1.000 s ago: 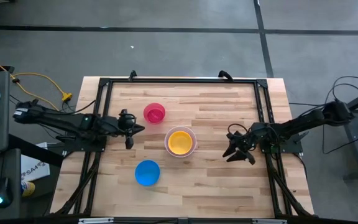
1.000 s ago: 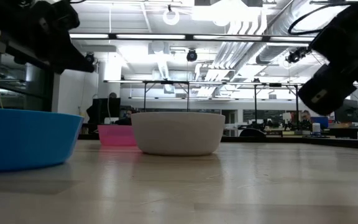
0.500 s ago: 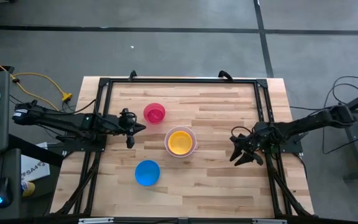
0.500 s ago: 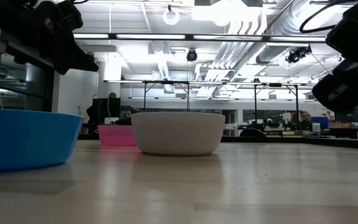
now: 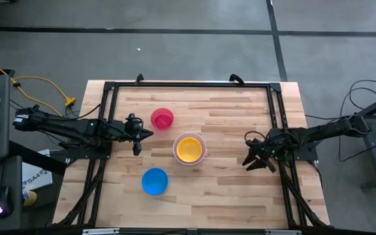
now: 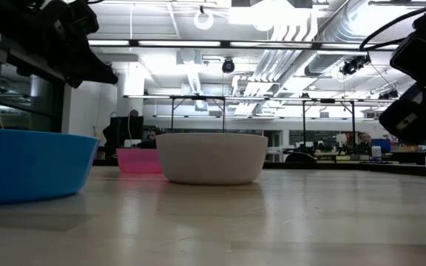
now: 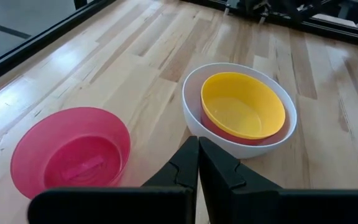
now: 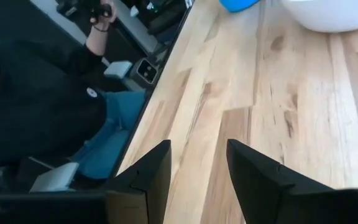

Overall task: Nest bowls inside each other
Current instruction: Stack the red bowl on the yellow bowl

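Yellow bowl point(image 5: 188, 149) unmoved; right gripper point(image 5: 258, 158) pulled back twd table edge.

Glossy plastic bowls point(image 7: 240, 109) on matt planked wood table point(image 5: 227, 117)

Near the middle of the surface point(image 5: 227, 196) stands the largest bowl point(image 5: 189, 149), with a smaller bowl point(image 7: 243, 104) nested inside it; a third may lie beneath that one, though only an edge shows. Another bowl point(image 5: 162, 119) sits behind and to its left, a further bowl point(image 5: 155, 181) in front and to its left. The left tool point(image 5: 136, 135) hangs left of the nested stack, just beside the rear bowl. The right tool point(image 5: 256, 155) hangs near the right edge, well apart from all the bowls.
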Robot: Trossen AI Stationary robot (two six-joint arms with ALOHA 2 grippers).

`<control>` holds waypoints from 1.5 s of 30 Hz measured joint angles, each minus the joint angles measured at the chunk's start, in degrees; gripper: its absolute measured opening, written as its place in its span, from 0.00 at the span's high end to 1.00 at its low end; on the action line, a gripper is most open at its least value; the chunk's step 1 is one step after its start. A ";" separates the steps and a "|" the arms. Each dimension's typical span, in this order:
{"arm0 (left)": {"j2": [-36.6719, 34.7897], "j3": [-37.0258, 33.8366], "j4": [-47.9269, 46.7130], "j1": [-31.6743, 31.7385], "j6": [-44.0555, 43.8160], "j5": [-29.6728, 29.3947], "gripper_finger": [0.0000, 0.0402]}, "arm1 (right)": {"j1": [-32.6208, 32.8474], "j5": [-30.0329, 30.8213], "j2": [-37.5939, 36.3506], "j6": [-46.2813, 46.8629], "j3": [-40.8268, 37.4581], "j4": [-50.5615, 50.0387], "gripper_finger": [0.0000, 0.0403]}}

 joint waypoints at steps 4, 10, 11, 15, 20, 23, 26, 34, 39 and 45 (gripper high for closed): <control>0.00 0.00 0.04 0.00 0.00 -0.02 0.97 | 0.00 -0.18 -1.01 0.38 -0.01 -0.10 0.63; 0.00 0.00 0.04 0.00 0.00 -0.04 0.97 | 0.00 3.44 -1.41 6.58 -0.05 -0.57 0.63; 0.00 0.00 0.04 0.00 0.11 -0.04 0.97 | 0.00 5.62 -1.41 7.23 -0.05 -0.75 0.63; -0.02 0.00 0.03 0.00 1.02 -0.15 0.97 | 0.00 14.29 -1.41 6.32 -0.07 -1.37 0.63; -0.02 0.00 0.02 0.00 1.49 -0.14 0.97 | 0.00 25.22 -1.39 2.89 -0.09 -3.58 0.63; -0.02 0.00 0.02 0.00 1.58 -0.14 0.97 | -0.03 27.62 -1.20 1.70 -0.09 -3.80 0.63; -0.02 0.00 0.00 0.00 2.12 -0.12 0.97 | 0.00 28.35 -1.13 1.34 -0.09 -3.75 0.63; -0.02 0.00 0.00 0.00 2.56 0.04 0.97 | 0.00 27.21 -1.13 2.73 -0.09 -3.80 0.63; -0.02 0.00 0.00 0.00 2.56 0.93 0.97 | 0.00 25.68 -1.13 2.02 -0.09 -3.21 0.63; -0.02 0.00 -0.63 0.00 2.56 2.77 0.97 | 0.00 25.62 -1.13 0.93 -0.09 -3.07 0.63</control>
